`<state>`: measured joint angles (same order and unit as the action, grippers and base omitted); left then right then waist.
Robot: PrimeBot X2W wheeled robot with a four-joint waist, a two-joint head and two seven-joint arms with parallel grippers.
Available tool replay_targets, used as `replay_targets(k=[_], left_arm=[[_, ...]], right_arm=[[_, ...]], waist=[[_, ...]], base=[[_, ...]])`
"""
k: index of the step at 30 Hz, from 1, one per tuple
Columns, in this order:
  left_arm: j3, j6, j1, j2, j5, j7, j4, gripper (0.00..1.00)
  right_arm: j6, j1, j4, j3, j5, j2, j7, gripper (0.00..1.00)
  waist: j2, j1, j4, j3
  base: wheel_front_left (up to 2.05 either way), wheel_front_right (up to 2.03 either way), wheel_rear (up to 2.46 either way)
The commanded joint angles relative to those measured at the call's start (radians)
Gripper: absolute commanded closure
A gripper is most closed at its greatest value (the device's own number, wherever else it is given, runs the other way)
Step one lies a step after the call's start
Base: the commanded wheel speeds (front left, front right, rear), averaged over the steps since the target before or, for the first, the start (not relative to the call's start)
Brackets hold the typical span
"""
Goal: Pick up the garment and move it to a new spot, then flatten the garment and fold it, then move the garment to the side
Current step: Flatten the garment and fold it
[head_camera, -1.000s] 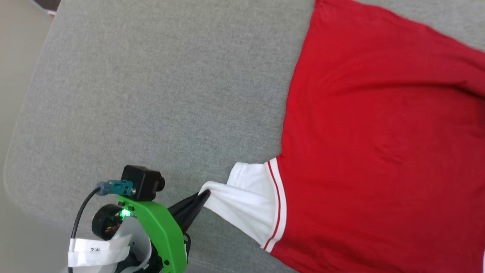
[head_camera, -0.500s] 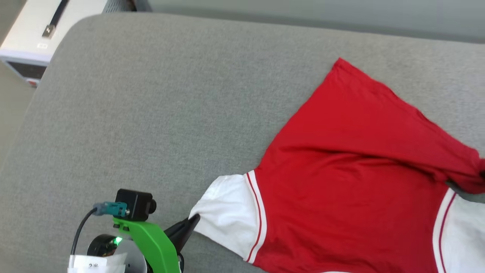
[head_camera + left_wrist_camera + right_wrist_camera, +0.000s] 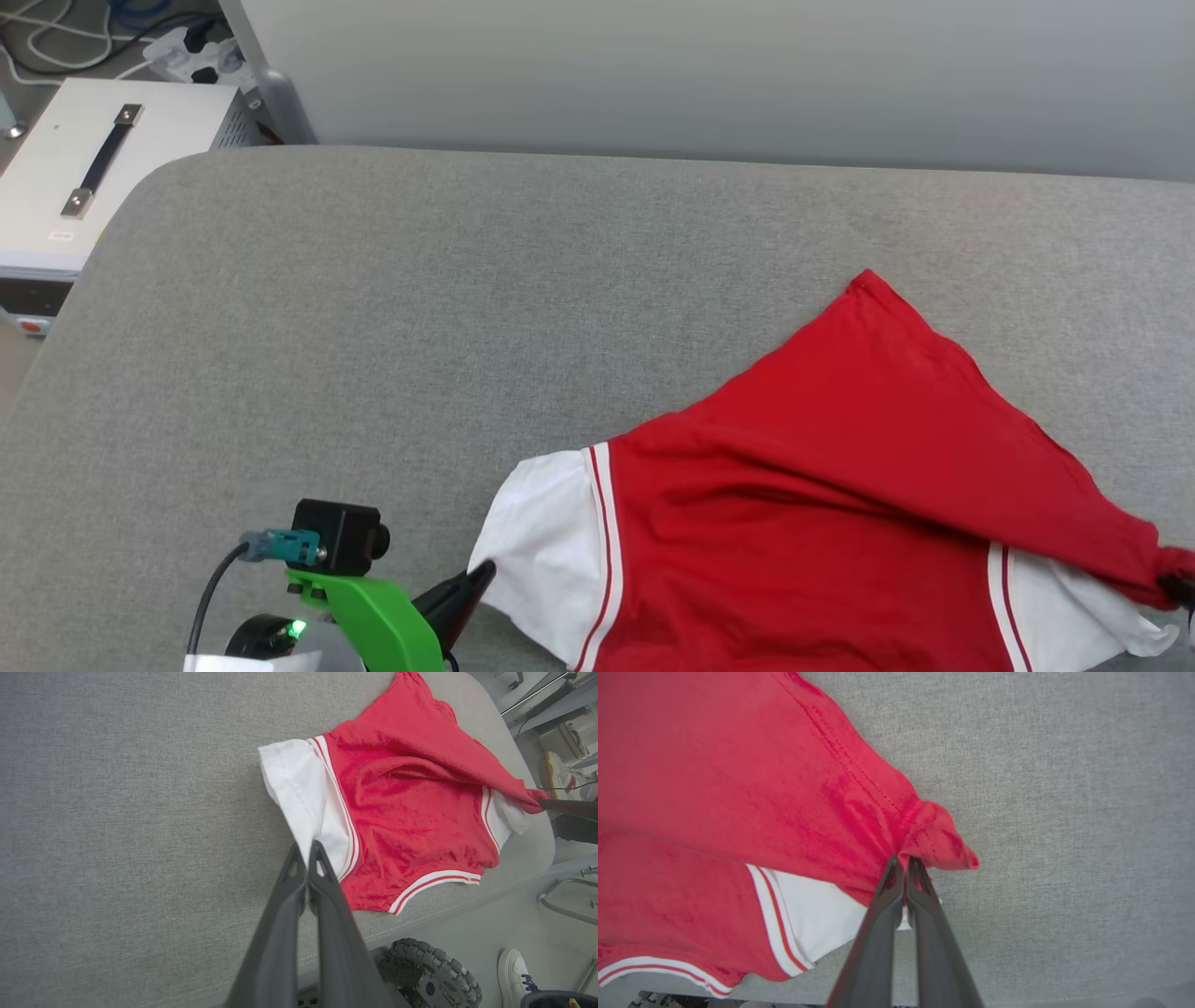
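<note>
Red white-sleeved jersey shirt (image 3: 794, 532) on grey fabric cushion (image 3: 373, 327), long axis spanning left end effector (image 3: 308, 848), clamped on white sleeve (image 3: 299, 793), to right end effector (image 3: 903, 861), clamped on bunched red edge (image 3: 938, 844).

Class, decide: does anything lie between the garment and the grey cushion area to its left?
Nothing visible does. The left claw and right claw pinch the garment; the cushion beside it shows bare fabric.
</note>
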<state>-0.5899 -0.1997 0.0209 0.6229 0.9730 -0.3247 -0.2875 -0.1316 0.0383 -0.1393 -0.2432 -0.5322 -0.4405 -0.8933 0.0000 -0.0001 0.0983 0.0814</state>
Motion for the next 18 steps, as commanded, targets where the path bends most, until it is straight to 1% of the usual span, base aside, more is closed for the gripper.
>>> replay_targets(k=[1,7,8,9,12,16,18], left_arm=[[-0.003,-0.003,-0.013,-0.01,0.003,0.009,0.007,1.0],[-0.014,0.004,-0.006,-0.028,0.011,0.007,0.018,1.0],[-0.014,0.005,-0.004,-0.028,0.011,0.006,0.019,1.0],[-0.015,0.006,-0.002,-0.028,0.011,0.005,0.02,1.0],[-0.016,0.008,0.004,-0.023,0.006,0.003,0.021,1.0],[-0.02,0.011,0.01,-0.018,-0.002,0.001,0.019,1.0],[-0.022,0.015,0.013,-0.019,-0.002,0.0,0.016,1.0]], right_arm=[[0.001,-0.025,0.013,-0.004,-0.007,0.013,-0.004,1.0],[0.001,-0.066,0.009,-0.017,-0.004,0.042,-0.001,1.0],[0.001,-0.064,0.009,-0.018,-0.006,0.045,0.006,0.93],[0.001,-0.061,0.01,-0.018,-0.009,0.047,0.015,0.0],[0.001,-0.053,0.017,-0.004,-0.022,0.035,0.026,0.0],[0.001,-0.035,0.056,0.025,-0.045,-0.006,0.027,0.0],[0.001,-0.028,0.094,0.054,-0.052,-0.038,0.012,0.0]], waist=[[0.0,0.0001,-0.01,-0.012],[0.0,0.0001,-0.008,-0.009],[0.0,0.0001,-0.008,-0.009],[0.0,0.0001,-0.007,-0.009],[0.0,0.0001,-0.004,-0.006],[0.0,0.0001,0.007,-0.001],[0.0,0.0001,0.016,0.003]], base=[[0.0,0.0,0.0],[0.0,0.0,0.0],[0.0,0.0,0.0],[0.0,0.0,0.0],[0.0,0.0,0.0],[0.0,0.0,0.0],[0.0,0.0,0.0]])
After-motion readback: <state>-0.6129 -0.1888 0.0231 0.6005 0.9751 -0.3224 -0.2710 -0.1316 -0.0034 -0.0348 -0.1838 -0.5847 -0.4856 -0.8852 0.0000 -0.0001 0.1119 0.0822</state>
